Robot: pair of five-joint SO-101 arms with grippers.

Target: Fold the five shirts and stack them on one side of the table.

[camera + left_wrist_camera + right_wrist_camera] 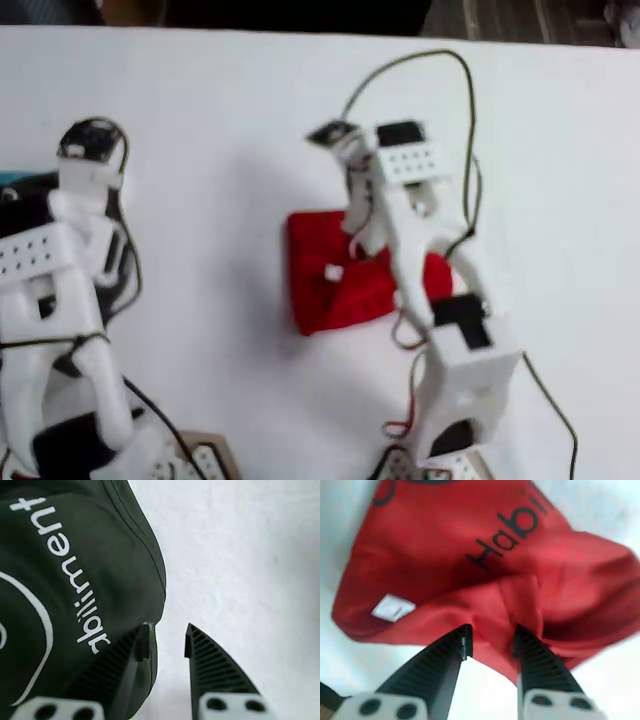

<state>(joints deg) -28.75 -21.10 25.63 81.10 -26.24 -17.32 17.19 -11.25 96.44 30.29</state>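
Note:
A red shirt (335, 275) with dark print and a white tag (392, 607) lies bunched in a rough square at the middle of the white table (220, 120). My right gripper (491, 642) is open just above its near edge. A raised fold of the red shirt (520, 605) lies between the fingertips. A dark shirt (65, 580) with white print lies at the table's left edge (22, 195). My left gripper (167, 640) is open at its rim, one finger (125, 665) over the cloth and the other (210, 665) over bare table.
The right arm (410, 215) stretches over the red shirt, with cables (470, 130) looping behind it. Arm bases (205, 458) stand at the near edge. A teal strip (10, 178) shows beside the dark shirt. White table surface lies open at the back and far right.

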